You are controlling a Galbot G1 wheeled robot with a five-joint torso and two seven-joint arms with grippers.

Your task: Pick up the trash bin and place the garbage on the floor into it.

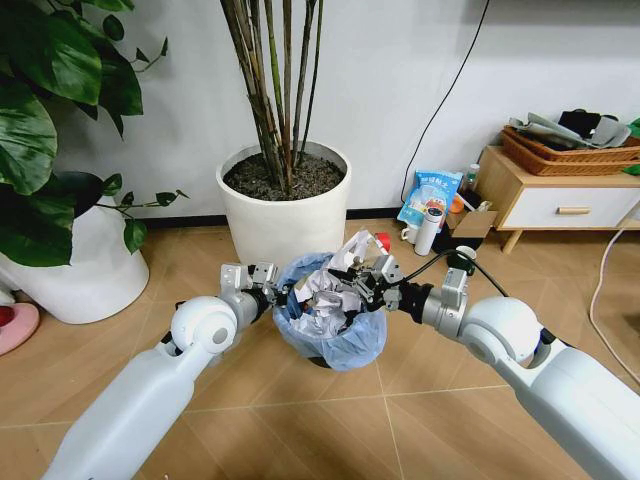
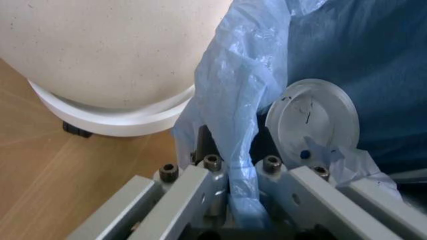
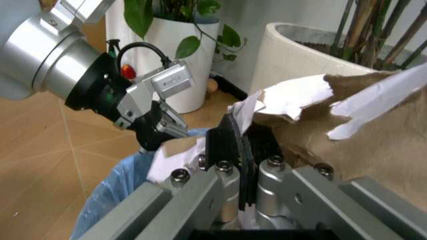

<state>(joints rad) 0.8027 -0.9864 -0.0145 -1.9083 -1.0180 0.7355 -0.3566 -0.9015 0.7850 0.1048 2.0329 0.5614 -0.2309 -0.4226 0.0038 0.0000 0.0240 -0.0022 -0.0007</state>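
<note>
The trash bin, dark and lined with a crinkly light-blue bag, is held up between my two arms in the head view. My left gripper is shut on its rim; the left wrist view shows the fingers pinching the blue bag and rim. A white round lid lies inside the bin. My right gripper is over the bin's mouth, shut on a crumpled brown-and-white paper wad, part of the garbage. More crumpled paper sits in the bin.
A large white planter with bamboo stands just behind the bin, and another planter at the left. A blue snack bag and a white cylinder lean by a wooden cabinet at the right.
</note>
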